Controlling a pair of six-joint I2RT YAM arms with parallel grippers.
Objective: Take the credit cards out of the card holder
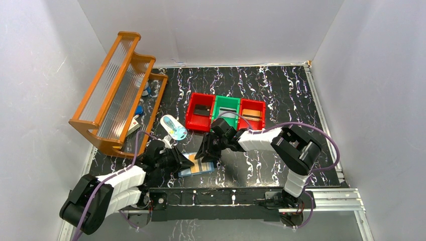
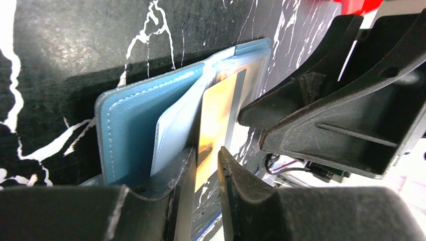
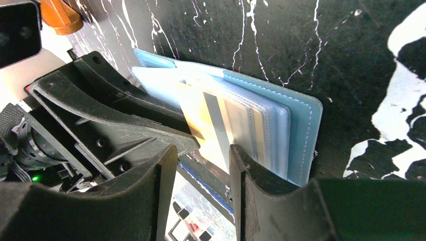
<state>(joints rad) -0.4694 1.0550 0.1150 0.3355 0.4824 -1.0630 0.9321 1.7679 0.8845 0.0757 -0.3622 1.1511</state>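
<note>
One blue card holder open on the tabletop, tan-orange credit cards in its sleeves, left end effector narrowly parted over it, right end effector half open, neither gripping, two red bins, one green bin.

No legible text, labels or numbers anywhere

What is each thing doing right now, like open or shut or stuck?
card holder, open, lying flat.
one of the tan-orange cards, sticking partly out of the holder's sleeves.
left gripper, slightly open around that card's end.
right gripper, open at the holder's edge.
three bins, upright, open-topped.
</note>
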